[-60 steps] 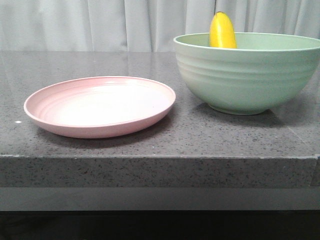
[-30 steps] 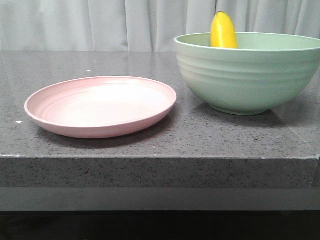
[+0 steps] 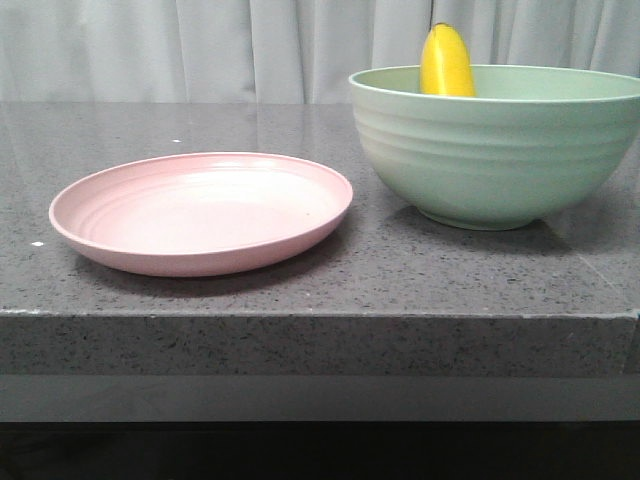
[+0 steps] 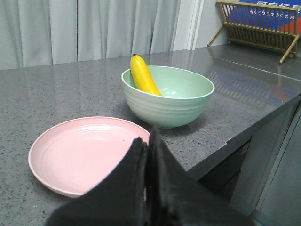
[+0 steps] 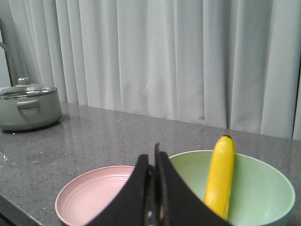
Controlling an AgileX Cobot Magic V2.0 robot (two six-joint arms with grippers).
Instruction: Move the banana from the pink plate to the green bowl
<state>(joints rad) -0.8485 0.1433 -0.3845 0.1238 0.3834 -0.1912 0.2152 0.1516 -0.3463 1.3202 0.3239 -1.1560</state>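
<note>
The banana [image 3: 446, 63] leans upright inside the green bowl [image 3: 490, 150], its dark tip above the rim; it also shows in the left wrist view [image 4: 144, 76] and the right wrist view [image 5: 220, 176]. The pink plate [image 3: 200, 210] lies empty to the bowl's left. My left gripper [image 4: 146, 137] is shut and empty, held back from the plate [image 4: 80, 153] and bowl [image 4: 174, 101]. My right gripper [image 5: 153, 157] is shut and empty, away from the bowl [image 5: 263, 193] and plate [image 5: 94, 195]. Neither gripper shows in the front view.
The grey stone counter [image 3: 320, 290] has its front edge close below the plate. A lidded grey pot [image 5: 28, 106] stands far off on the counter. A wooden dish rack [image 4: 258, 28] stands at a far corner. White curtains hang behind.
</note>
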